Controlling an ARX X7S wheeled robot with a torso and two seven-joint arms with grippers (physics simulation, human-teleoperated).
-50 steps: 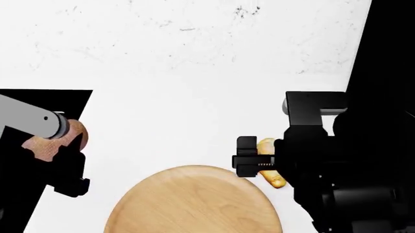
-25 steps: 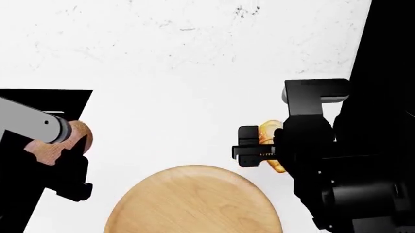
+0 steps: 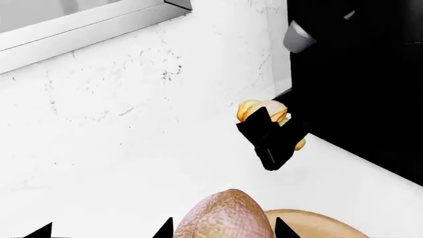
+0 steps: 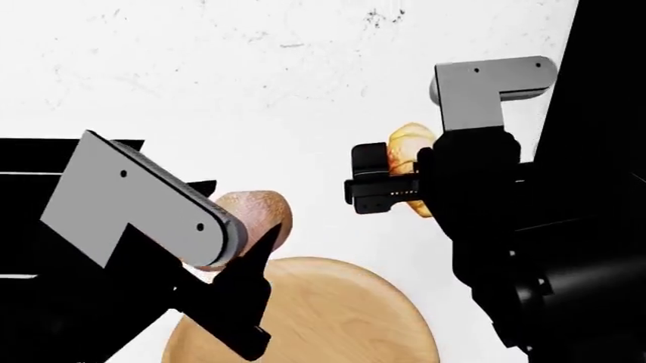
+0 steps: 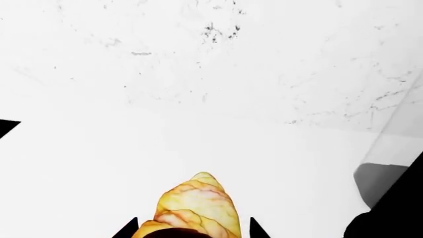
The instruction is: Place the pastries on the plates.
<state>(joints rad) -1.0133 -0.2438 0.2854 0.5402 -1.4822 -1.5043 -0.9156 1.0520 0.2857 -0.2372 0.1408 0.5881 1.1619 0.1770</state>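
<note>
Between right fingers (image 5: 191,233) — croissant (image 5: 195,206) (tip outward).

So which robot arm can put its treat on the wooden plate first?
Probably the left. Its gripper holds the round pastry right by the wooden plate's rim, while the right gripper holds the croissant farther from it.
</note>
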